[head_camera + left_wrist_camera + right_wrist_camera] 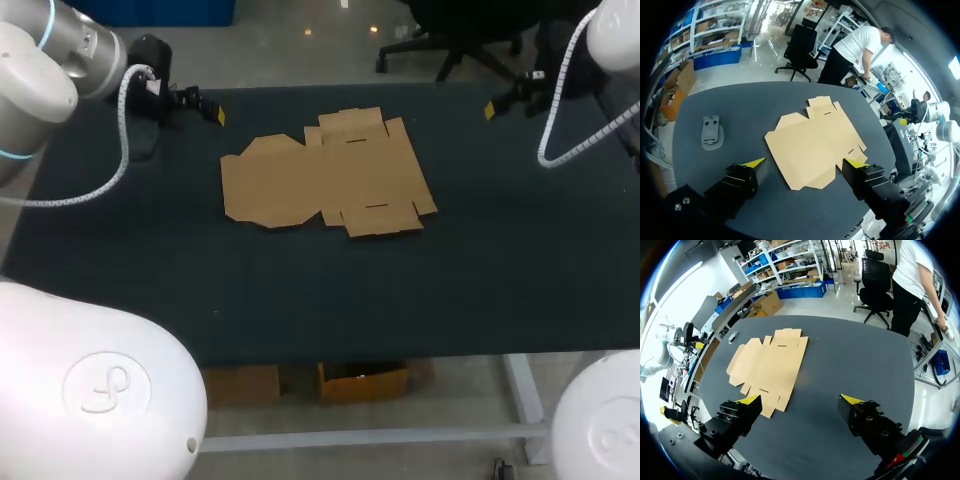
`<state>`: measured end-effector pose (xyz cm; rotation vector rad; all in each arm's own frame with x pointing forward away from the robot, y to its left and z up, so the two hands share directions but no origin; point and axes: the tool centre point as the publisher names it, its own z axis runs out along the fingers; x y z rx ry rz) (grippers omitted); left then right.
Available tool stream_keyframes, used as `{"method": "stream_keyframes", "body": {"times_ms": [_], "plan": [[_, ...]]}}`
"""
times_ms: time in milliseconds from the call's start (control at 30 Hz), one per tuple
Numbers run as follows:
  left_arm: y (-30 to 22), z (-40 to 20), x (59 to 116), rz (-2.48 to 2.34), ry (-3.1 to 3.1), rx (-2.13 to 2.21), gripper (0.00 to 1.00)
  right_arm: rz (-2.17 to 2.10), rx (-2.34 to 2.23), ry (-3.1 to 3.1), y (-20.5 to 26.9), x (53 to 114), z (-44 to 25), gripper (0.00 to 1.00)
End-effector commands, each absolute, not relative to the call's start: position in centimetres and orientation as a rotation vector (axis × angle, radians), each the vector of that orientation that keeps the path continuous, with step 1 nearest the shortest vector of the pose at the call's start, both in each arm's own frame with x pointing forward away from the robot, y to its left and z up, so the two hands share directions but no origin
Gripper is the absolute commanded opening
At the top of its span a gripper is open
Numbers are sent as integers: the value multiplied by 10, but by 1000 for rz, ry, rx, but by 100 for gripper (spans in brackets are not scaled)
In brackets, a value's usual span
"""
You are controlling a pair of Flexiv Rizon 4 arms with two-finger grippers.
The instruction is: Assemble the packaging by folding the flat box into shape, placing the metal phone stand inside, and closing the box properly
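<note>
We are holding the left gripper (806, 162) and right gripper (802, 399) wide open and empty at opposite table (500, 280) ends, leaving the flat box (330, 172) reachable for folding; the phone stand (712, 132) is lying aside.

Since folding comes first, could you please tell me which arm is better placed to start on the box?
Probably left. The box lies straight ahead of the open left end effector; from the right end effector it sits off to one side. The stand also lies on the left arm's side.
</note>
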<state>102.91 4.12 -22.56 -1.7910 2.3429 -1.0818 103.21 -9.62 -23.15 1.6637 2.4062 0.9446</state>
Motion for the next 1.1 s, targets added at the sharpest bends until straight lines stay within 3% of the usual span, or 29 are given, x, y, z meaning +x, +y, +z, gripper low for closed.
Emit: {"method": "stream_keyframes", "body": {"times_ms": [33,400,1100], "plan": [[41,-223,1031,-993,2421,-1819,100,943,1666,2418,-97,1033,-230,100],[41,-223,1031,-993,2421,-1819,100,943,1666,2418,-97,1033,-230,100],[46,-263,1020,-1018,2373,-2249,100,681,2151,2484,-98,1018,-270,100]]}}
